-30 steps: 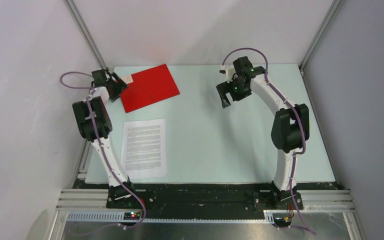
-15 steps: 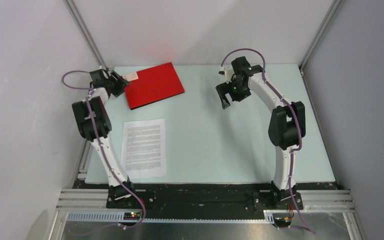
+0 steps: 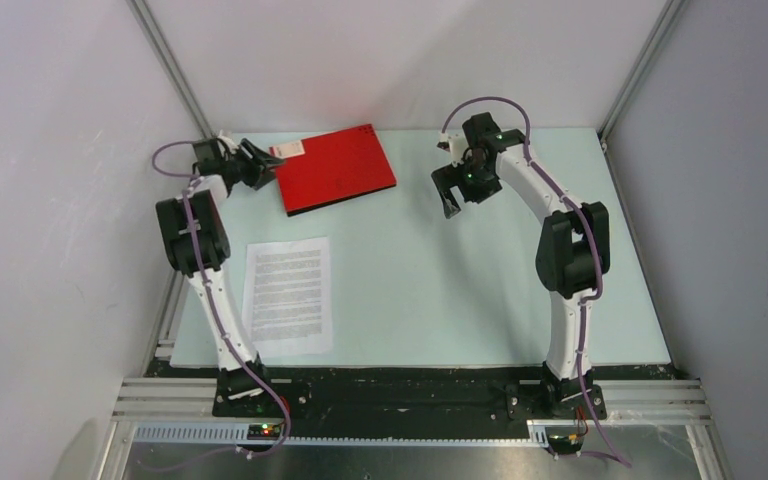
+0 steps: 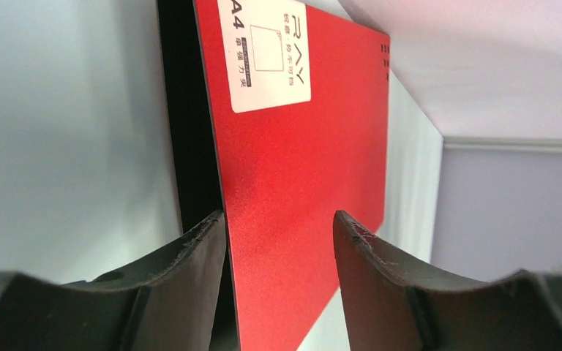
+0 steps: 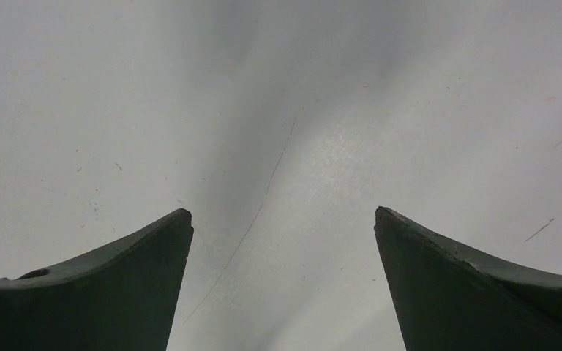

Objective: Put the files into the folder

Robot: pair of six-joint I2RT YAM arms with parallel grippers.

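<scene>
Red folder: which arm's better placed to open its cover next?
Left. Left jaws straddle the cover edge of the thin flat red folder, by its white label. Right jaws, open, hang over the pale table, apart from the folder.

Matt, finely grained red folder (image 4: 300,183); smooth, faintly scratched table (image 5: 336,110).

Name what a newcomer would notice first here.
The red folder at the far left of the table stands out most. It is closed, and the left hand is at its labelled end, with fingers either side of the edge and a gap between them. Next comes one white printed sheet lying flat on the near left. The right hand hangs open above the table at far centre, holding nothing.
</scene>
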